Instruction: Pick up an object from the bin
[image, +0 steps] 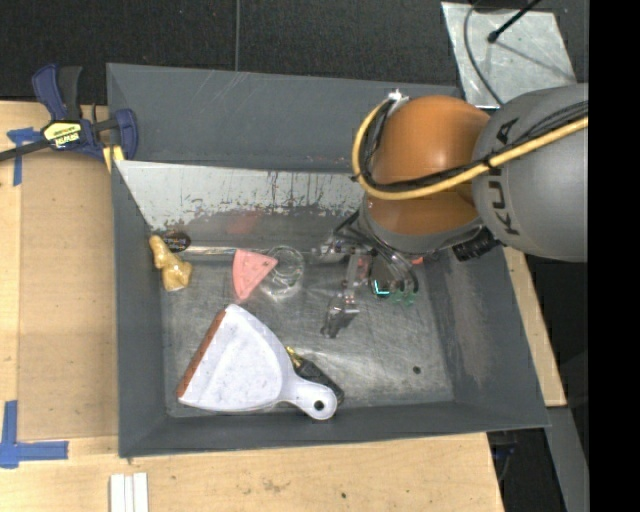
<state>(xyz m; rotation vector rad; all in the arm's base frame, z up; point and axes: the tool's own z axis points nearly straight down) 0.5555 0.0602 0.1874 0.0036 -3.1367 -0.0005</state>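
My gripper (362, 300) hangs below the orange cover, right of the bin's middle, just above the floor. It stands open; one metal finger (339, 317) points down-left and nothing shows between the fingers. A small green thing (403, 295) lies right beside the gripper's right side. A clear plastic cup (284, 271) lies just left of the gripper, and a pink triangular piece (250, 271) lies beside the cup.
A white dustpan (240, 368) fills the front left, with a black, yellow-tipped thing (305, 366) tucked at its handle. A yellowish figure (170, 264) and a dark round thing (177, 240) lie at the far left. The arm covers the bin's back right.
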